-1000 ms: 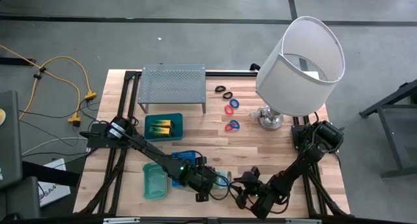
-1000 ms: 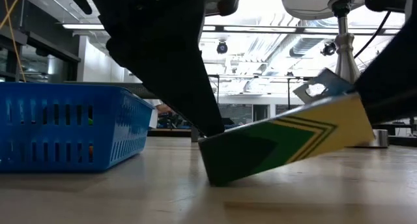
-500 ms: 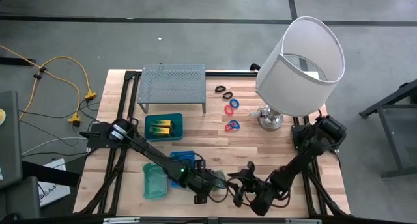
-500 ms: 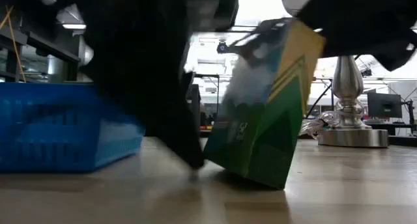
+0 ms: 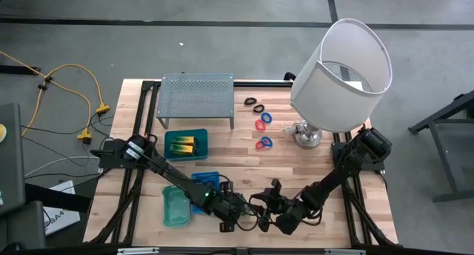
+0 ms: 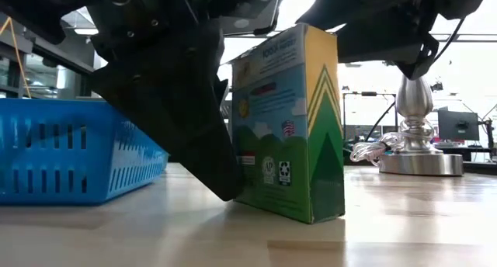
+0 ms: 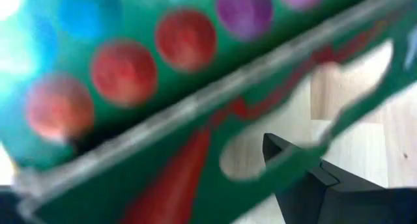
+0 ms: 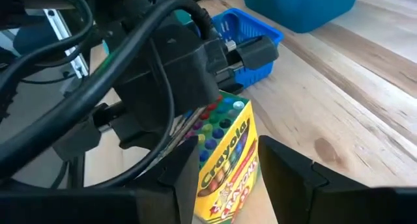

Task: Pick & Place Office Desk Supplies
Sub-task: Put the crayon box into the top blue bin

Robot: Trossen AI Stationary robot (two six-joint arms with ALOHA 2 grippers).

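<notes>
Right wrist view: crayon box upright between fingers of right gripper, left gripper against it; grip of either cannot tell. Could topple if nudged sideways.

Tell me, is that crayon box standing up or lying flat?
Upright: the crayon box stands on its bottom edge on the table, between the left gripper and right gripper.

Wooden table: crayon box, blue basket, lamp.

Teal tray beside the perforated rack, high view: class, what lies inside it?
Inside the teal tray lie two yellow-green packets side by side. Whatever might sit beneath them is covered.
</notes>
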